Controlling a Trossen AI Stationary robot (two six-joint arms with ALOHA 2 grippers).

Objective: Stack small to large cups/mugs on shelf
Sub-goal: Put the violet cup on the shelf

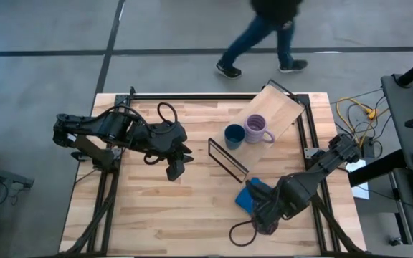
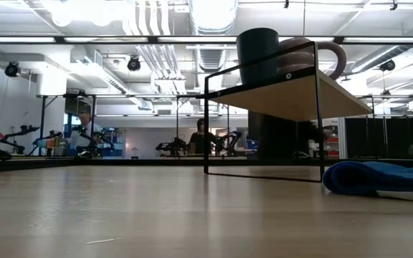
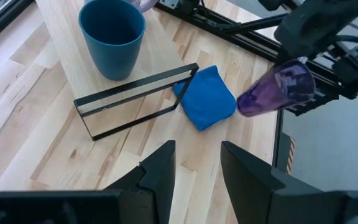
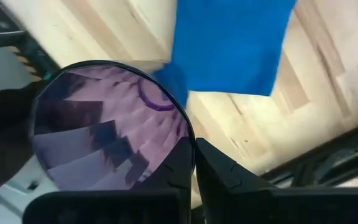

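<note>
High view | R pincer (image 1: 264, 215) clenched on purple tumbler (image 3: 277, 89), tilted, near blue cloth (image 1: 253, 195), off shelf (image 1: 282, 111) | blue cup (image 1: 234, 135) + lavender mug (image 1: 257, 128) on shelf, side by side, not nested | L pincer (image 1: 176, 169) released, idle over worktop (image 1: 156, 215), well apart from shelf

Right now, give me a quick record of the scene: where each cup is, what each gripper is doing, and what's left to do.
blue cup: upright on the shelf
mug: on the shelf beside the blue cup
tumbler: off the table, tilted, held in the right gripper near the cloth
left gripper: open, empty, over the table's left half
left to do: tumbler not yet on the shelf
room: a person walking past the table's far side
</note>
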